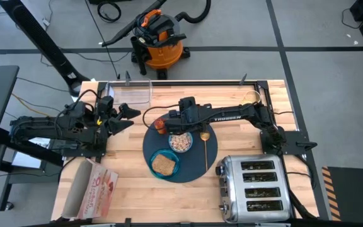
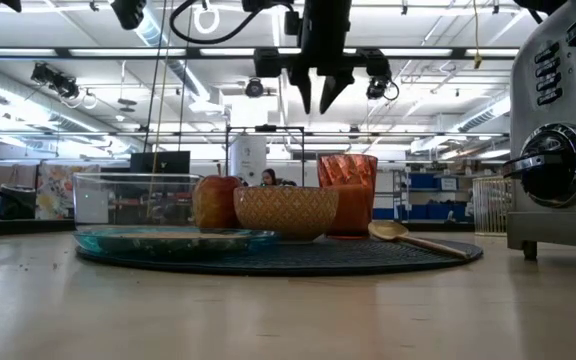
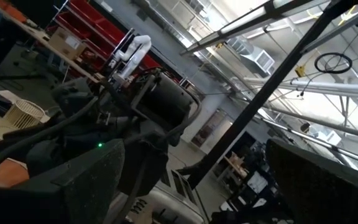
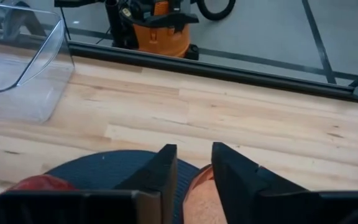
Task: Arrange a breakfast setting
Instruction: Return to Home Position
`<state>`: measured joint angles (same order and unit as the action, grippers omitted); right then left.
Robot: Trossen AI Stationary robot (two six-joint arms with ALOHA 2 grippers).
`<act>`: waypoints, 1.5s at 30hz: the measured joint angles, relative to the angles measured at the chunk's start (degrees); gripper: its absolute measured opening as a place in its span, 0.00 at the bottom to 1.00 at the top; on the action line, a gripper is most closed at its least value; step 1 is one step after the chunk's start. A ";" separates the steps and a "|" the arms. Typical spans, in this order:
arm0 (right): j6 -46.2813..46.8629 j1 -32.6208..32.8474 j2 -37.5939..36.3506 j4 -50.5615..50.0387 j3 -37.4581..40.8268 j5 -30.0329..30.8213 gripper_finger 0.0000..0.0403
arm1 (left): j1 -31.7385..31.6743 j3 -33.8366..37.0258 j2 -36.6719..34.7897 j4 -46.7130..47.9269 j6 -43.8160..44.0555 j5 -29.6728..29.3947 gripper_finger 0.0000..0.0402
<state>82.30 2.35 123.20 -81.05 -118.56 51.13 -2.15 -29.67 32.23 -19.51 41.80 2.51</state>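
Observation:
The round dark mat [image 1: 191,165] lies mid-table. On it stand the small bowl [image 2: 285,212] of cereal, the teal plate [image 1: 157,171] with the toast slice [image 1: 164,164], the gold spoon [image 1: 205,146], the red fruit [image 2: 218,200] and the orange cup [image 2: 347,195]. My right gripper [image 2: 318,98] hangs open above the cup, fingers pointing down, holding nothing; the cup shows below the fingers in the right wrist view [image 4: 194,202]. My left gripper [image 1: 126,118] is open and empty, off the mat's left side.
A chrome toaster [image 1: 254,186] stands at the near right. A pink cereal box [image 1: 93,189] lies at the near left. A clear container [image 1: 131,96] sits at the far left. Bare wood lies beyond the mat's far edge [image 4: 229,118].

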 joint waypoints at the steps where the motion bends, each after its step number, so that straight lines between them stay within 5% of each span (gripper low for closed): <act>1: 0.00 -0.07 0.00 -0.01 0.00 -0.02 0.29 | 0.00 0.00 0.00 0.01 0.00 -0.08 0.99; 26: -5.67 -1.60 0.02 5.25 0.04 -3.04 0.51 | 0.09 0.00 0.02 -0.29 -1.96 -0.98 0.99; 31: -5.88 -1.64 -2.44 4.43 0.09 -4.72 0.53 | 1.29 -0.17 4.02 2.94 -1.55 -8.19 0.99; 35: -4.12 -1.64 -7.09 -1.13 0.09 -3.67 0.53 | 2.32 -7.03 10.54 15.93 -2.91 -13.30 0.99; 40: -8.34 -1.64 -14.57 -6.11 0.04 -0.88 0.53 | 2.03 -21.63 21.38 40.46 -7.21 -30.40 0.99; 45: -13.78 -1.60 -21.49 -7.13 0.07 0.00 0.53 | 0.02 -27.94 28.42 48.81 -0.87 -47.90 0.99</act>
<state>68.52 0.75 101.71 -88.17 -118.50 51.13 -2.13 -57.61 60.65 29.30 40.93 -45.39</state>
